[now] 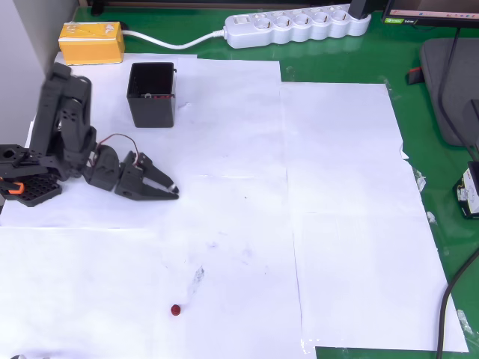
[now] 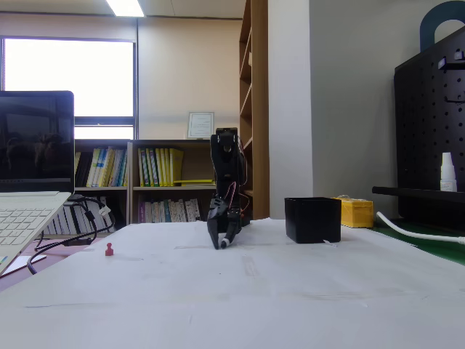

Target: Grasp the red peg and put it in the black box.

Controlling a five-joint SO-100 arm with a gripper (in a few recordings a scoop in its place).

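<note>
The red peg is seen in the overhead view lying on the white paper, near the bottom edge and well apart from everything else. In the fixed view the red peg is seen standing at the left, on its wider bottom.

The black box is seen far up the sheet in the overhead view, near the yellow block. Its top is open.

The gripper is held low over the paper, between the box and the peg. Its fingers look pressed together, and nothing is held in them.

The peg is very small, so it is likely light and hard. It could easily be knocked over or rolled away. It should be pinched across its middle, with the finger tips brought right down to the paper.
</note>
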